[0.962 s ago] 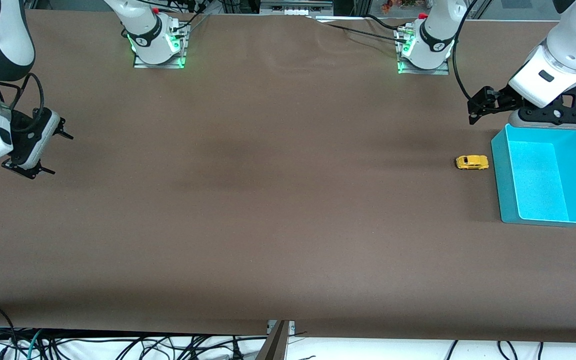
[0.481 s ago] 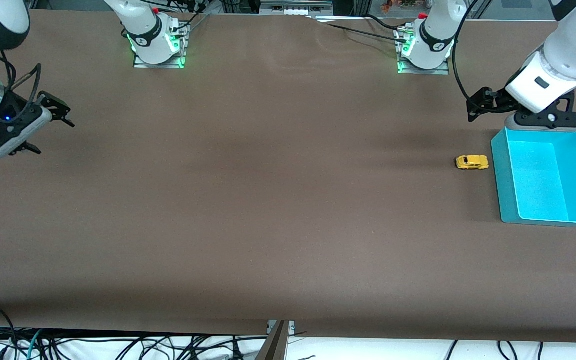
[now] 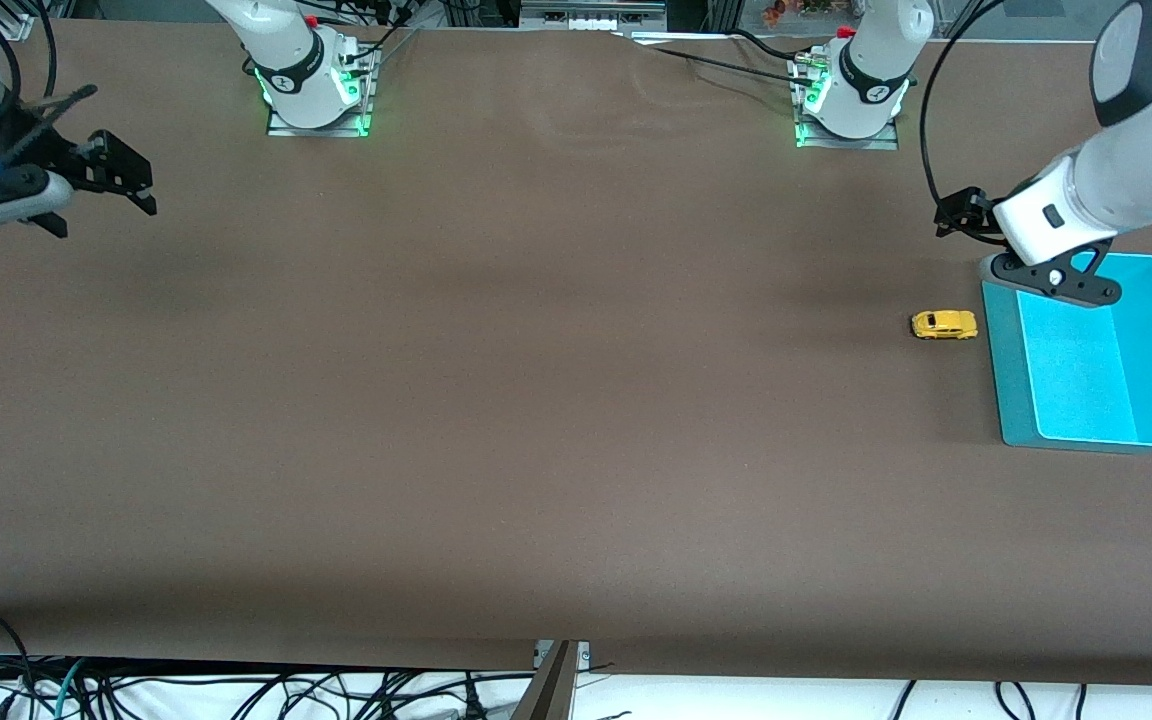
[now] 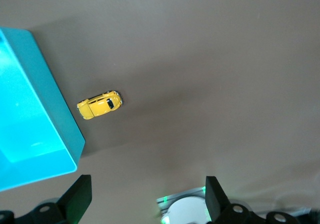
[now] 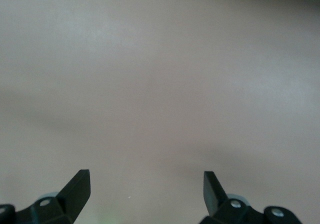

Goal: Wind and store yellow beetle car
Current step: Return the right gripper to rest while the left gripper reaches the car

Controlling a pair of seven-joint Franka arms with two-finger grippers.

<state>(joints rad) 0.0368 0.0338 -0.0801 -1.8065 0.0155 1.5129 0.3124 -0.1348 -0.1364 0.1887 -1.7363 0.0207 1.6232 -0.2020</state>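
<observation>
Left wrist view shows the left pincer [image 4: 145, 194] spread wide and empty, hanging over bare bench [image 3: 536, 400] near the bin's rim. From it, the yellow beetle car [image 4: 99, 104] sits at about eleven o'clock, on its wheels on the bench, just beside the outer wall of the teal bin [image 4: 55, 109] but apart from it. The right pincer [image 5: 145, 184], at its own end of the bench, is also spread, holds nothing and is rising and turning.

The step in hand looks like the reach for the car. To do it well, the left pincer should centre over the car, turn so its fingers close across the narrow flanks, and come straight down without clipping the bin wall.

The front view places the left pincer [image 3: 956, 218] at roughly one o'clock from the car [image 3: 944, 324], and shows the bin [image 3: 1006, 400] empty. The wrist view also gives the car's heading, roughly square to the bin wall.
</observation>
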